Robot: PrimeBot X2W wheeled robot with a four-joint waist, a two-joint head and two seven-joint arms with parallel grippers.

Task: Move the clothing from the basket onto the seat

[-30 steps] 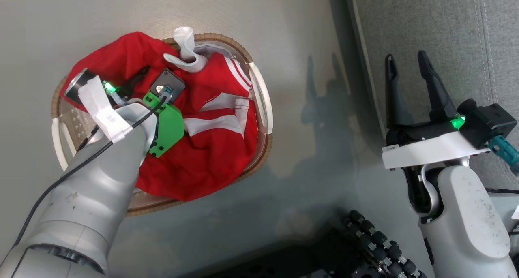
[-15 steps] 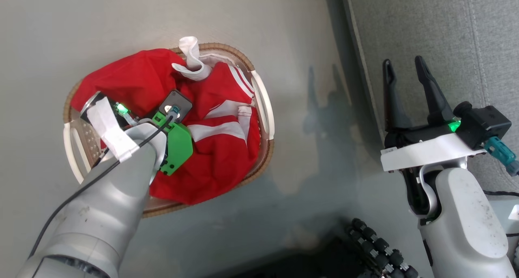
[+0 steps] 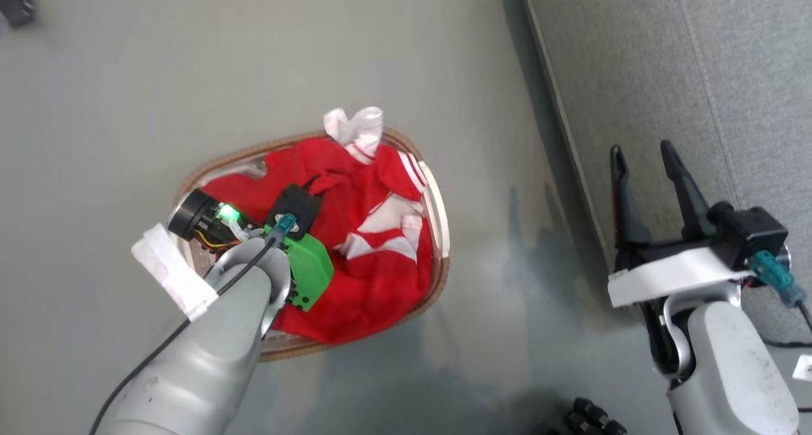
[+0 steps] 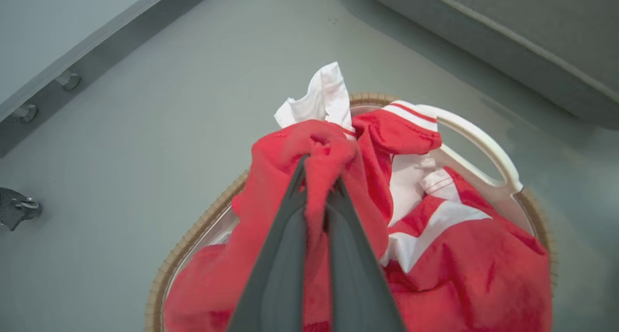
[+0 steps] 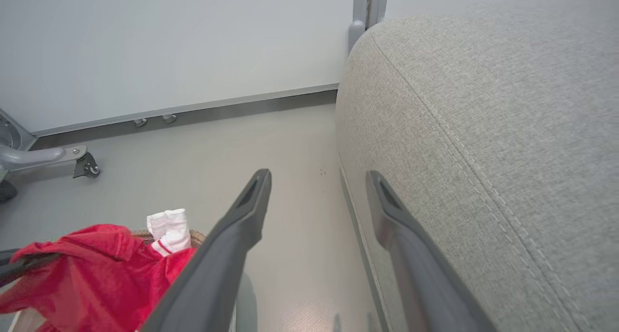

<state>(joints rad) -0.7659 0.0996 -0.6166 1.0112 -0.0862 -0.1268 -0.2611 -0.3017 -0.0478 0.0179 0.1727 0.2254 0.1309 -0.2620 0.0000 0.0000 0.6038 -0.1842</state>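
Observation:
The basket [image 3: 439,232] stands on the floor with the red clothing [image 3: 374,283] heaped in it. My left gripper [image 4: 316,170] is shut on a bunched fold of the clothing [image 4: 309,143], pulled up above the brown rim [image 4: 193,235]. A white piece [image 4: 321,95] sticks up at the far rim. My right gripper [image 3: 641,151] hangs open and holds nothing, at the edge of the grey seat [image 3: 698,73]. In the right wrist view its fingers [image 5: 256,196] point along the seat's side [image 5: 483,128], with the clothing [image 5: 96,269] at lower left.
Grey floor lies between the basket and the seat. A wall with a dark skirting [image 5: 217,109] runs behind. A wheeled metal leg [image 5: 58,158] stands near the wall, and a castor [image 4: 14,211] sits left of the basket. My base's black rollers [image 3: 590,416] show at the bottom.
My left gripper has shut on the red clothing and drawn a fold upward. The head camera has risen, so the basket looks smaller and lower. The right gripper stays open.

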